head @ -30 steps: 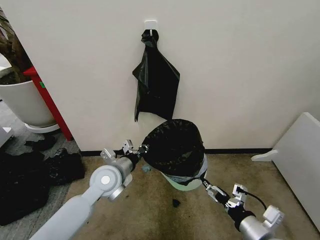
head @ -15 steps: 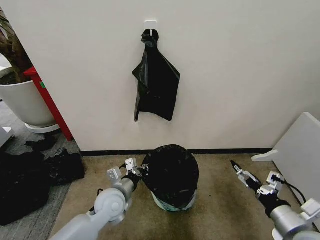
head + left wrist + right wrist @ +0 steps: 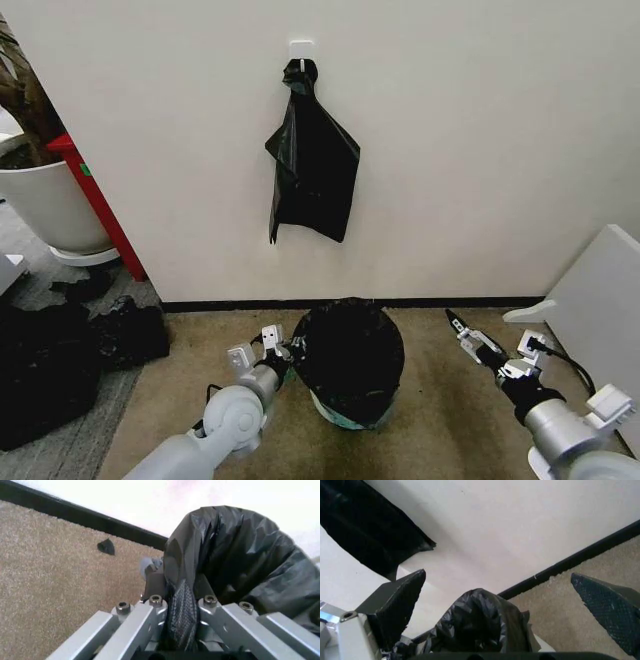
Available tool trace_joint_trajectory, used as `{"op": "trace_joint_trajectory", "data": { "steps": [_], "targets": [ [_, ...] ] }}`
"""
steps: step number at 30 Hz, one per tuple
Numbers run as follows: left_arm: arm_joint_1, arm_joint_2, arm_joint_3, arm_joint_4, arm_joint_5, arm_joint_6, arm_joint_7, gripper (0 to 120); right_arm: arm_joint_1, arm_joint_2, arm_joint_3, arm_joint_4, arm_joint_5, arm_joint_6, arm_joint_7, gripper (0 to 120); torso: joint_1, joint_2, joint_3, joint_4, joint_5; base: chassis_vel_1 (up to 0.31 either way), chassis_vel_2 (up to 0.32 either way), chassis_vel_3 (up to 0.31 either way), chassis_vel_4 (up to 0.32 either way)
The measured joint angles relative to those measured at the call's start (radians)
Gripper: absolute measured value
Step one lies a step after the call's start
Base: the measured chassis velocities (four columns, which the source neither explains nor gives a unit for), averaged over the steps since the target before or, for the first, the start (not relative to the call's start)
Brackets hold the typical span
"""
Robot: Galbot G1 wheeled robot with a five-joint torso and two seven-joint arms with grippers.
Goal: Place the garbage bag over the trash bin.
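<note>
While the left gripper (image 3: 284,349) pinches the garbage bag (image 3: 349,352) over the trash bin (image 3: 348,414) near the wall, a tug could pull it off; the right gripper (image 3: 459,326) waits open, right.

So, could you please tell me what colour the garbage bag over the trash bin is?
Glossy black; the garbage bag shows best in the head view, draped over the white trash bin.

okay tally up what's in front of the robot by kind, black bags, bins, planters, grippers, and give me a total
Black plastic bags: at least 4 — the garbage bag draped over the bin, a knotted sack hanging on the wall hook, and the others on the floor at left.
Bins: 1 — the trash bin.
Planters: 1 — a white planter.
Grippers: 2 — the left gripper pinching the bag, the right gripper open beside it.
Total: at least 8
</note>
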Motion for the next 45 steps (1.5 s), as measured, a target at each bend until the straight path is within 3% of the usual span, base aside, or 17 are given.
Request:
{"op": "trace_joint_trajectory", "data": {
  "steps": [13,19,24,26,38,45],
  "targets": [
    [-0.001,-0.002,-0.002,0.020,-0.008,0.002,0.008,4,0.002,-0.008,-0.005,0.004,0.001,-0.001,0.011,100,0.000,0.000,0.000,0.0001,0.0000,0.000,0.000,0.000,0.000],
    [0.001,0.001,-0.004,0.020,-0.007,0.002,0.010,22,0.002,-0.009,-0.005,0.006,0.003,0.000,0.014,100,0.000,0.000,0.000,0.0001,0.0001,0.000,0.000,0.000,0.000],
    [0.009,0.013,-0.007,0.000,-0.008,0.007,0.004,48,0.003,-0.010,-0.002,0.002,0.006,0.001,0.018,100,0.000,0.000,0.000,0.0001,0.0001,0.000,0.000,0.000,0.000],
    [0.010,0.014,-0.007,-0.003,-0.008,0.007,0.001,49,0.003,-0.010,-0.002,0.002,0.007,0.001,0.018,100,0.000,0.000,0.000,0.0001,0.0001,0.000,0.000,0.000,0.000],
    [0.033,0.049,-0.017,-0.063,-0.003,0.006,0.012,95,0.008,-0.013,-0.004,0.001,0.020,0.002,0.017,100,0.000,0.000,0.000,0.0001,0.0000,0.000,0.000,0.000,0.000],
    [0.072,0.079,-0.057,-0.120,-0.006,0.008,0.012,100,0.013,-0.013,-0.001,0.004,0.021,0.004,0.015,100,0.000,0.000,0.000,0.0002,0.0000,0.000,0.000,0.000,0.000]
  ]
}}
